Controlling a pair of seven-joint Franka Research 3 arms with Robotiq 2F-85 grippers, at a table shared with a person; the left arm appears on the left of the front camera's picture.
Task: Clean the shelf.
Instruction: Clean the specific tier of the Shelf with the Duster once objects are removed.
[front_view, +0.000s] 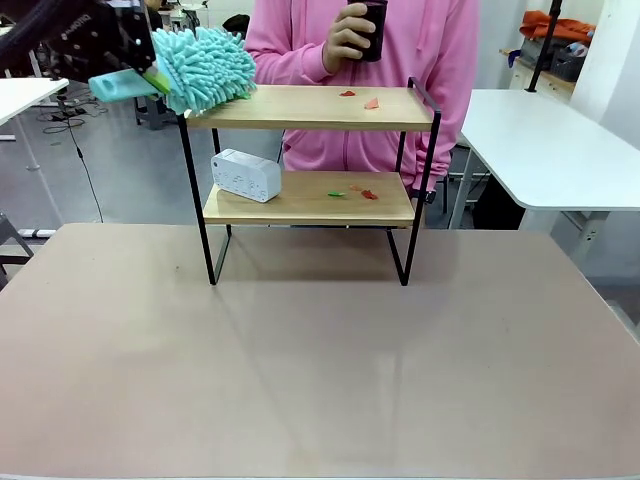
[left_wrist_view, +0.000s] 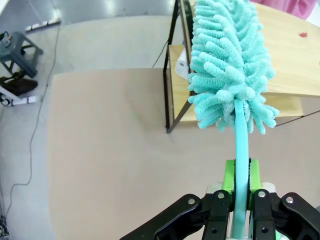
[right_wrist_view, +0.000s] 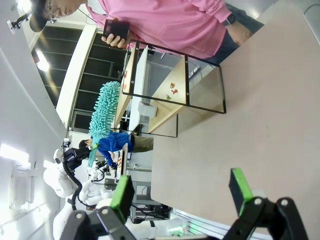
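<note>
The shelf (front_view: 310, 108) stands at the far middle of the brown table, and small red and green scraps (front_view: 360, 100) lie on both its wooden boards. My left gripper (front_view: 148, 72) hangs at the top left, shut on the handle of a teal fluffy duster (front_view: 205, 65) whose head rests over the left end of the top board. In the left wrist view the green pads (left_wrist_view: 229, 174) clamp the handle, and the duster head (left_wrist_view: 230, 65) lies across the shelf's top board (left_wrist_view: 290, 50). My right gripper (right_wrist_view: 181, 195) stands open with nothing between its fingers, well back from the shelf (right_wrist_view: 170, 90).
A white box (front_view: 245, 175) sits on the left of the lower board. A person in a pink top (front_view: 400, 60) stands behind the shelf holding a dark object. White tables stand at the right (front_view: 540, 140) and far left (front_view: 25, 95). The brown table (front_view: 320, 350) is bare in front.
</note>
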